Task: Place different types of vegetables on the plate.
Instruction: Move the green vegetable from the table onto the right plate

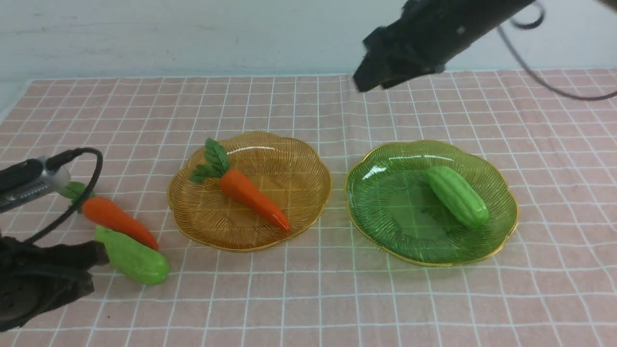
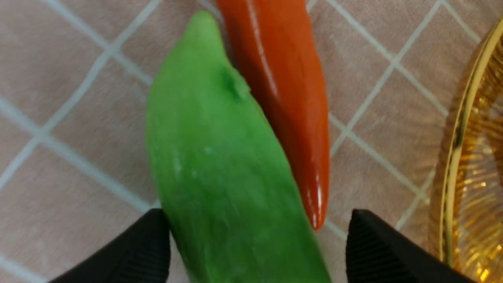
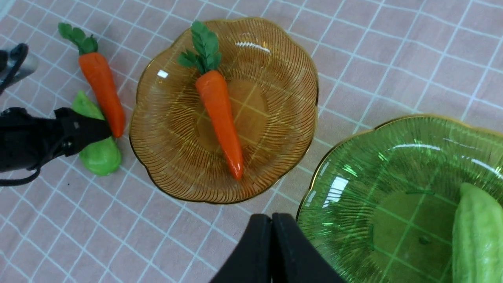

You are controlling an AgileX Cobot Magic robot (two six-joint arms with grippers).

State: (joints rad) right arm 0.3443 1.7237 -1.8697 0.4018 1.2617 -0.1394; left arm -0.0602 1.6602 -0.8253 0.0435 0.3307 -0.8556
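Observation:
A carrot (image 1: 253, 197) lies in the amber plate (image 1: 308, 159). A light green gourd (image 1: 455, 195) lies in the green plate (image 1: 385, 212). On the cloth left of the amber plate, a second carrot (image 1: 118, 221) and a second gourd (image 1: 135, 260) lie side by side, touching. My left gripper (image 1: 91, 270) is low at that gourd's near end. In the left wrist view it (image 2: 256, 214) stands open, its fingers (image 2: 377, 247) on either side of the gourd (image 2: 220, 165), next to the carrot (image 2: 283, 90). My right gripper (image 1: 371, 79) hangs high above the table's back, shut (image 3: 271, 218) and empty.
A pink checked cloth (image 1: 308, 299) covers the table. A pale wall (image 1: 193, 33) runs along the back. The amber plate's gold rim (image 2: 452, 157) is close beside my left gripper's inner finger. A cable (image 1: 91, 178) loops over the left arm.

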